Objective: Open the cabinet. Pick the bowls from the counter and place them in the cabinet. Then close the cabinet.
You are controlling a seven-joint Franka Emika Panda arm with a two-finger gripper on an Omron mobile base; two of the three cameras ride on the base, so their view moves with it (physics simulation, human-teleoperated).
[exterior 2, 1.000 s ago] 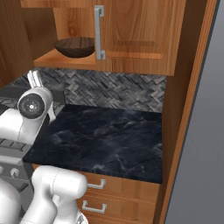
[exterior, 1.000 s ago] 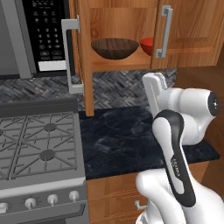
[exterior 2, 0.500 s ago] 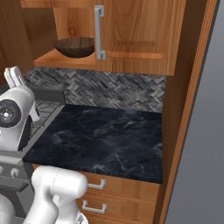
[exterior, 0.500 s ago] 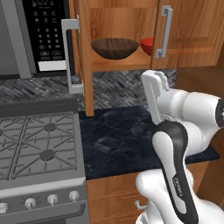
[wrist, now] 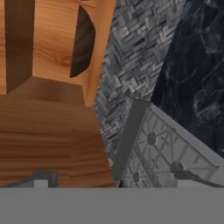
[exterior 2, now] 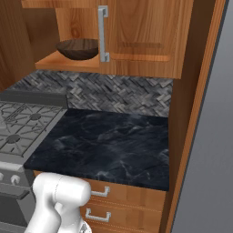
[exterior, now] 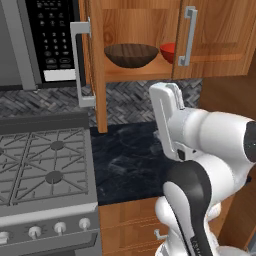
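Tool [wrist: 111,177] open, fingertips barely visible; red bowl [exterior: 168,50] half-hidden behind door.

1. You will get little readable text here: the keypad on the black microwave [exterior: 52,37] carries small white digits, 1 to 9.
2. The white strip below that keypad is blank.
3. No brands, labels or numbers legible elsewhere.

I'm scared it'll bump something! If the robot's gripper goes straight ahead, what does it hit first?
The open gripper probably meets the grey wall tiles first, close beside the cabinet door; depth is unclear.
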